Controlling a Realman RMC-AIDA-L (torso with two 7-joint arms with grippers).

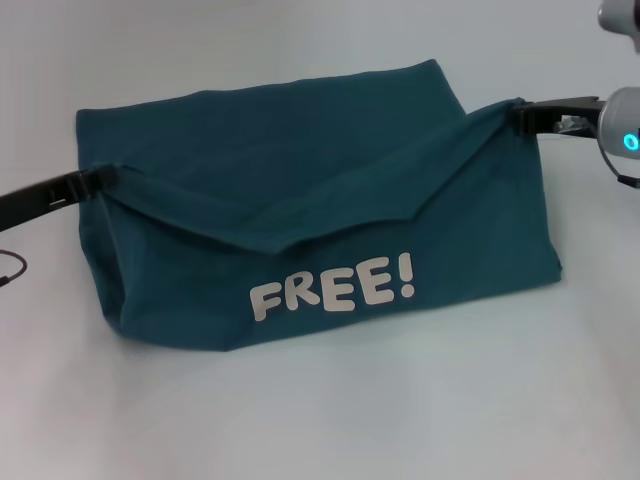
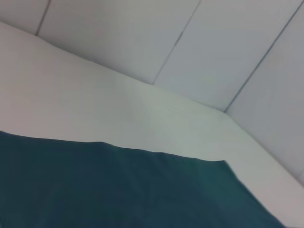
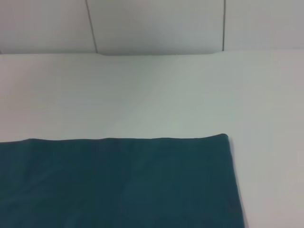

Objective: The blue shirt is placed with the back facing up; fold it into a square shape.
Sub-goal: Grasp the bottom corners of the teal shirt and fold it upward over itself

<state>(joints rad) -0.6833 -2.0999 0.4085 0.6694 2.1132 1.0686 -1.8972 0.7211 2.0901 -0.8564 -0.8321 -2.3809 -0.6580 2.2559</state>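
Note:
The blue shirt [image 1: 300,160], dark teal, is partly folded on the white table, and a white "FREE!" print [image 1: 332,288] shows on the side facing me. My left gripper [image 1: 95,182] is shut on the shirt's left corner. At the upper right, my right gripper [image 1: 522,115] is shut on the other corner. Both corners are raised, and the edge between them sags into a V-shaped flap. The left wrist view shows only a flat stretch of the shirt [image 2: 118,190] on the table, and the right wrist view likewise shows the shirt [image 3: 118,185], with no fingers in either.
The white table [image 1: 320,420] stretches all around the shirt. A thin black cable [image 1: 12,268] loops at the left edge. Pale wall panels [image 3: 156,23] rise behind the table's far edge.

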